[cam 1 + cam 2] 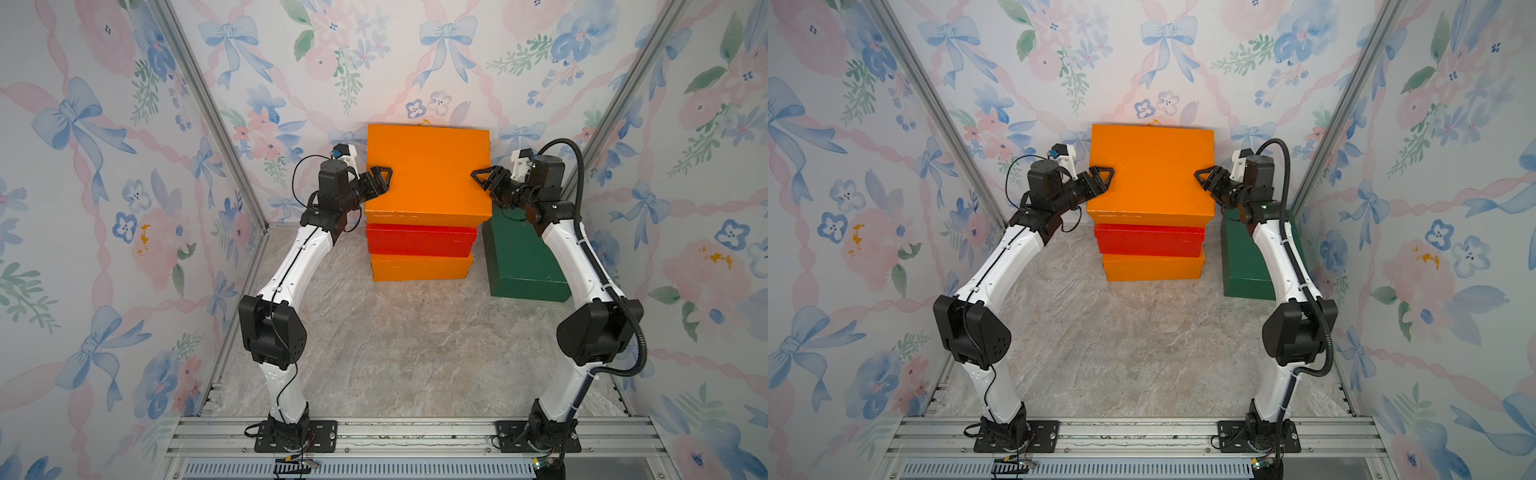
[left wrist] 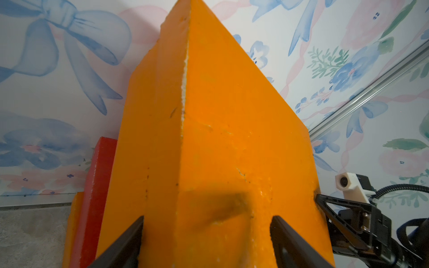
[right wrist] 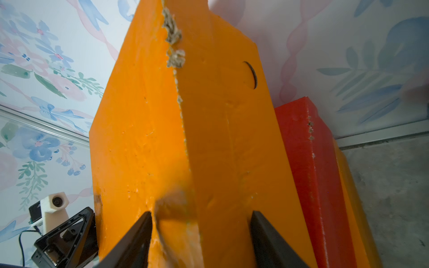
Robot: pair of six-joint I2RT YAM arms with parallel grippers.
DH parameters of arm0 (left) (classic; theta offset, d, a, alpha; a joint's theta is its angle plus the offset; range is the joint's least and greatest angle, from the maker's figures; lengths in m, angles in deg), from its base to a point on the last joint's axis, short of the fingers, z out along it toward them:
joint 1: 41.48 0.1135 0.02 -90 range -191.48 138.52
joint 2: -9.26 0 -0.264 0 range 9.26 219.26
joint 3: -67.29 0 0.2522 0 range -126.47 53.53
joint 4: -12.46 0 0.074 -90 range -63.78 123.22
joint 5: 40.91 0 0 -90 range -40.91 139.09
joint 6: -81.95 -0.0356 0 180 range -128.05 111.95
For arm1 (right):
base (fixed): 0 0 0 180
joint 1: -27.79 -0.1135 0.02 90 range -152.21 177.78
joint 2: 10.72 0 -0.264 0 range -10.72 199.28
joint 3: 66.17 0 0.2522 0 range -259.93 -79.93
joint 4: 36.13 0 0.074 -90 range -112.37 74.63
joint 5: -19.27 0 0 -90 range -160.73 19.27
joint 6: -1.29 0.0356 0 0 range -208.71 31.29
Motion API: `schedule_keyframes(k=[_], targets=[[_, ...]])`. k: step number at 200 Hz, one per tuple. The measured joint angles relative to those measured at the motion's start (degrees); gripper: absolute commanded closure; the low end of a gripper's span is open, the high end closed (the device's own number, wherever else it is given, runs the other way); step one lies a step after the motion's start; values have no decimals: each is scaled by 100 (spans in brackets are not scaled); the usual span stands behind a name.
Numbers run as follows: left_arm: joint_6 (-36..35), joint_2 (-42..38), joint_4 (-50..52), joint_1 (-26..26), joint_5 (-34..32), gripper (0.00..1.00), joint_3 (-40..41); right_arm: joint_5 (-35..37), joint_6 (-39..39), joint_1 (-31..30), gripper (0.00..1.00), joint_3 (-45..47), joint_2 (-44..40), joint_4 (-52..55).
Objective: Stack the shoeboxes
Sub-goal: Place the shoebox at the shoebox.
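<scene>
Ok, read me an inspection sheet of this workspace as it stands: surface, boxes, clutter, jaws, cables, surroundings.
surface: grey stone-pattern tabletop
job's things: top orange box on red box on bottom orange box, by the back wall; green box unstacked on the tabletop, to the robot's right of the stack; torn edge on the top orange box
clutter: nothing seen
jaws: right jaws shut on the top orange box's right edge; left jaws straddle its left edge, grip unclear
cables: corrugated hose along the right arm; thin black wire looping off the left arm
surroundings: wallpapered walls; aluminium rail under the arm bases
</scene>
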Motion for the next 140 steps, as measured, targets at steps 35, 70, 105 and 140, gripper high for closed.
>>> schedule_keyframes(k=[35, 70, 105, 140], targets=[[76, 52, -17, 61, 127, 4, 0, -90, 72, 2, 32, 0, 26, -52], [125, 90, -22, 94, 234, 2, 0, -175, 173, 22, 31, 7, 61, -173], [146, 149, -26, 120, 424, 2, 0, -341, 323, 133, 30, 63, 63, -396], [149, 177, -22, 149, 564, 2, 0, -422, 422, 186, 28, 208, 63, -544]])
